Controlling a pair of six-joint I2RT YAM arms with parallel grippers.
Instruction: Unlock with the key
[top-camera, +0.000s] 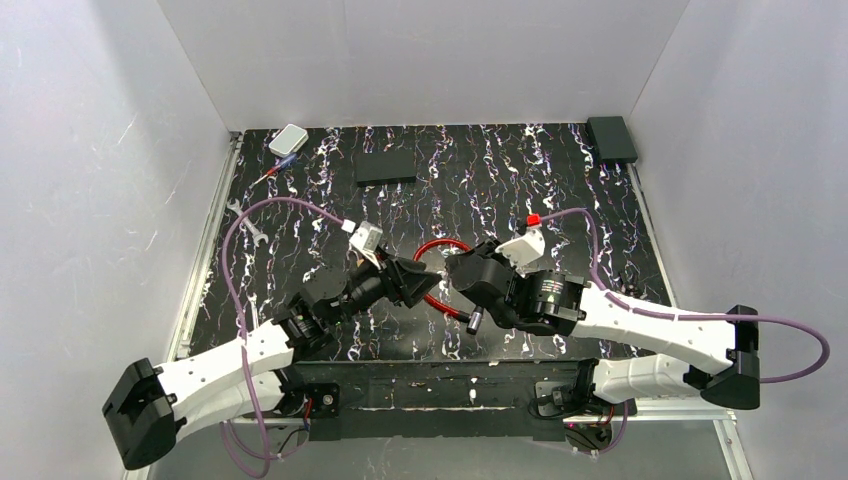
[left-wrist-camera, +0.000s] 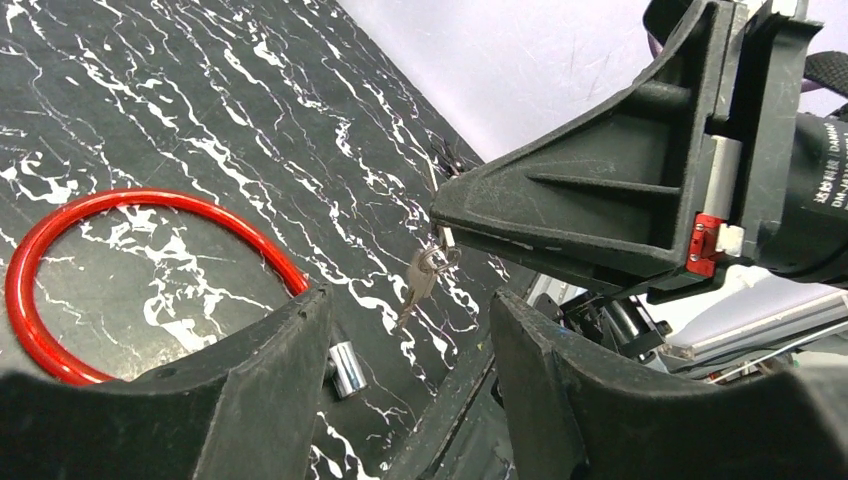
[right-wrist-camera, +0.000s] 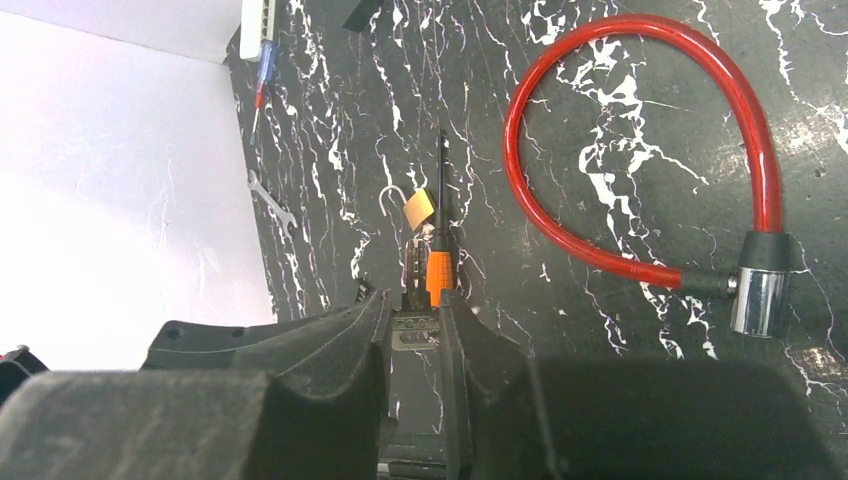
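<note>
My right gripper (top-camera: 452, 268) (right-wrist-camera: 413, 300) is shut on a flat silver key (right-wrist-camera: 414, 332). In the left wrist view a ring with small silver keys (left-wrist-camera: 422, 280) hangs from its fingertips. My left gripper (top-camera: 425, 280) (left-wrist-camera: 405, 310) is open and empty, facing the right one just under the hanging keys. A red cable lock (top-camera: 440, 244) (left-wrist-camera: 150, 197) (right-wrist-camera: 512, 140) lies looped on the mat, with its chrome cylinder (left-wrist-camera: 347, 370) (right-wrist-camera: 757, 302) beside my left finger. A slim orange tool with a black rod (right-wrist-camera: 438, 270) lies on the mat beyond the right fingertips, next to a small brass padlock (right-wrist-camera: 419, 208).
A silver wrench (top-camera: 245, 225) (right-wrist-camera: 272, 202) and a red-and-blue screwdriver (top-camera: 275, 170) (right-wrist-camera: 262, 85) lie at the left. A white box (top-camera: 288, 139), a flat black block (top-camera: 386, 166) and a black box (top-camera: 612, 138) sit at the back. White walls enclose the mat.
</note>
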